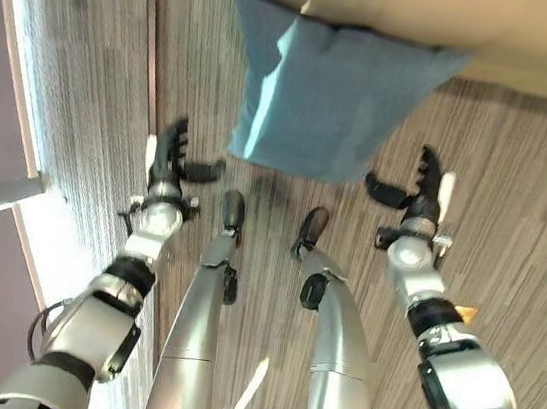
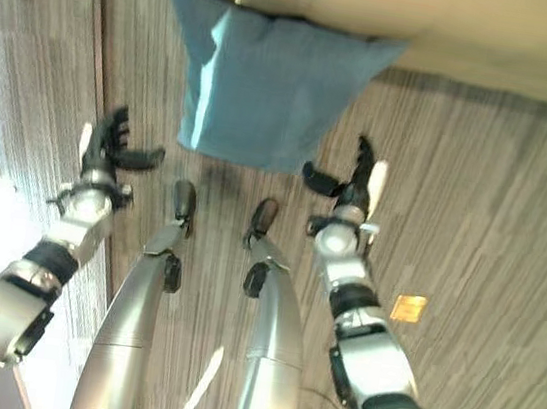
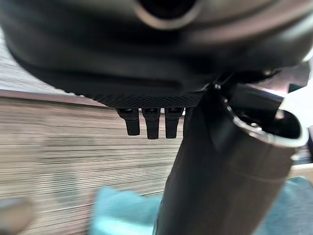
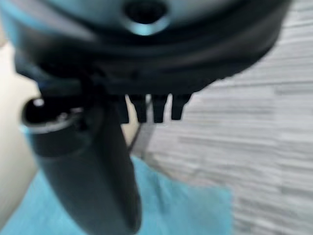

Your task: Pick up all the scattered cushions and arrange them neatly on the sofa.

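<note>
A light blue cushion [image 1: 323, 95] lies on the wood-look floor, its far edge against the base of the beige sofa [image 1: 479, 25]. My left hand [image 1: 171, 159] hovers open just left of the cushion's near corner, thumb pointing toward it. My right hand [image 1: 418, 191] hovers open at the cushion's near right corner, thumb turned inward. Neither hand touches the cushion. The blue fabric [image 3: 122, 215] shows past my left hand's straight fingers [image 3: 151, 125], and the cushion [image 4: 186, 205] also lies beyond my right hand's fingers [image 4: 156, 110].
The grey wood-look floor [image 1: 517, 196] stretches to the right, with a small orange marker [image 2: 408, 307] on it. A pale wall and a bright strip [image 1: 21, 131] run along the left side.
</note>
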